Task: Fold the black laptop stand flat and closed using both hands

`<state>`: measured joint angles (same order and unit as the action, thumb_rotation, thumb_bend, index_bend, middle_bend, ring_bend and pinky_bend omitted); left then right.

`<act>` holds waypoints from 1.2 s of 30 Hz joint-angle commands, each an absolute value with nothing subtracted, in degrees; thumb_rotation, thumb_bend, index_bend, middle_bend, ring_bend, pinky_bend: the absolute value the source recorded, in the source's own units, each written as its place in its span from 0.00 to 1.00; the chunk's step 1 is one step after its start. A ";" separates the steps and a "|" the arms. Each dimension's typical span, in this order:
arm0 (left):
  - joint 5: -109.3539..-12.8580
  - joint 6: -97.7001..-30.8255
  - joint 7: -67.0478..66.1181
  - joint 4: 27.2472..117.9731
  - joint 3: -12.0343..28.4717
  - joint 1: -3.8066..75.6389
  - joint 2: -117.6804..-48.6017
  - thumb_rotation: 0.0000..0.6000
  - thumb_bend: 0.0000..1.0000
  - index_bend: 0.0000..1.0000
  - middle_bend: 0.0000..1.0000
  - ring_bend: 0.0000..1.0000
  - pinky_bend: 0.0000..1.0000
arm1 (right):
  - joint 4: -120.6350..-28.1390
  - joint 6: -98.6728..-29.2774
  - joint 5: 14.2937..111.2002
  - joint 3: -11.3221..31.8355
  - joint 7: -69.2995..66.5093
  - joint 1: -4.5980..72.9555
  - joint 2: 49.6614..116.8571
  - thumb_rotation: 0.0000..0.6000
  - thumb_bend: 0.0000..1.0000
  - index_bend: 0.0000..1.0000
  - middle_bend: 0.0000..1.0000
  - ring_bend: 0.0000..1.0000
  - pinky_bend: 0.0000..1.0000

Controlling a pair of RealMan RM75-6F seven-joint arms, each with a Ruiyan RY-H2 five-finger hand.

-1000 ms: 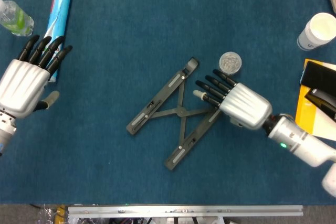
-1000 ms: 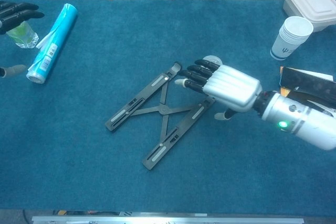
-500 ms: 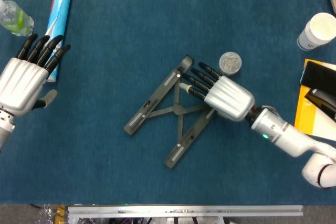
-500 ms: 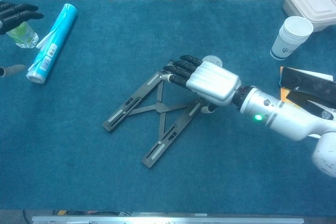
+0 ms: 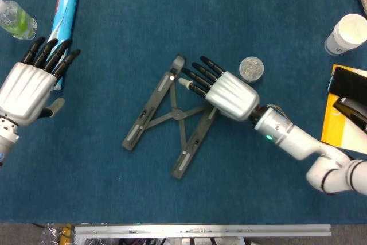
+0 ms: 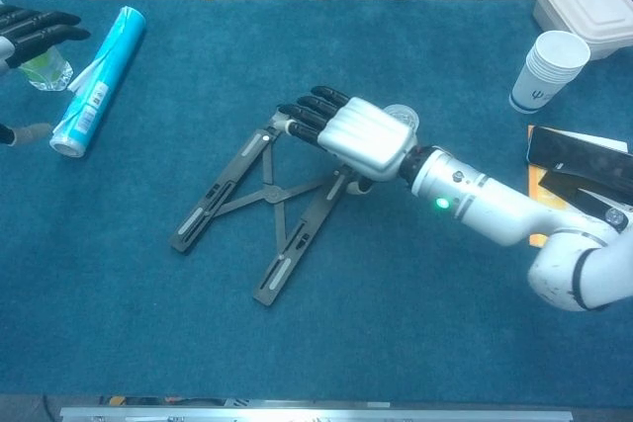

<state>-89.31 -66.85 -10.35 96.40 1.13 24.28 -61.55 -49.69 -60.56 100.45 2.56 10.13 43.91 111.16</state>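
Observation:
The black laptop stand (image 5: 150, 108) lies flat on the blue cloth near the middle, two rails joined by a crossed brace, nearly parallel; in the chest view the stand (image 6: 217, 200) shows the same. My right hand (image 5: 226, 93) lies over the top end of the stand's right rail, fingers stretched out and apart toward the left rail, holding nothing; the chest view shows that hand (image 6: 356, 135) palm down. My left hand (image 5: 27, 87) hovers far to the left, fingers spread, away from the stand; only its fingertips (image 6: 35, 27) show in the chest view.
A blue roll (image 5: 63, 15) and a green-tinted bottle (image 5: 16, 20) lie by the left hand. A small round tin (image 5: 251, 68) sits just behind the right hand. A paper cup (image 5: 347, 34), a white lidded box (image 6: 584, 7) and a black device on yellow (image 5: 347, 104) stand at right.
The right hand has swept left across the stand, pushing it left and turning it; the rails lie about as far apart as before. The left hand has barely moved.

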 commanded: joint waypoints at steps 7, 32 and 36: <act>-89.17 -66.20 -10.41 96.25 0.86 24.58 -61.41 1.00 0.26 0.02 0.00 0.00 0.00 | -42.53 -60.33 99.10 4.42 7.96 48.21 116.53 1.00 0.00 0.00 0.00 0.00 0.04; -100.58 -55.73 -6.34 83.20 -2.82 35.53 -69.42 0.89 0.23 0.00 0.00 0.00 0.00 | -64.43 -68.69 102.43 -0.91 14.39 44.11 101.26 1.00 0.00 0.00 0.00 0.00 0.02; -99.85 -54.50 -6.09 81.97 -2.92 36.42 -71.45 0.81 0.22 0.00 0.00 0.00 0.00 | -62.64 -68.18 103.26 -1.39 14.75 44.58 102.73 1.00 0.00 0.00 0.00 0.00 0.02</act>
<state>-100.13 -54.94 -6.15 82.41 -2.84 36.07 -70.95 -63.16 -68.42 103.00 -1.22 14.64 44.40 102.27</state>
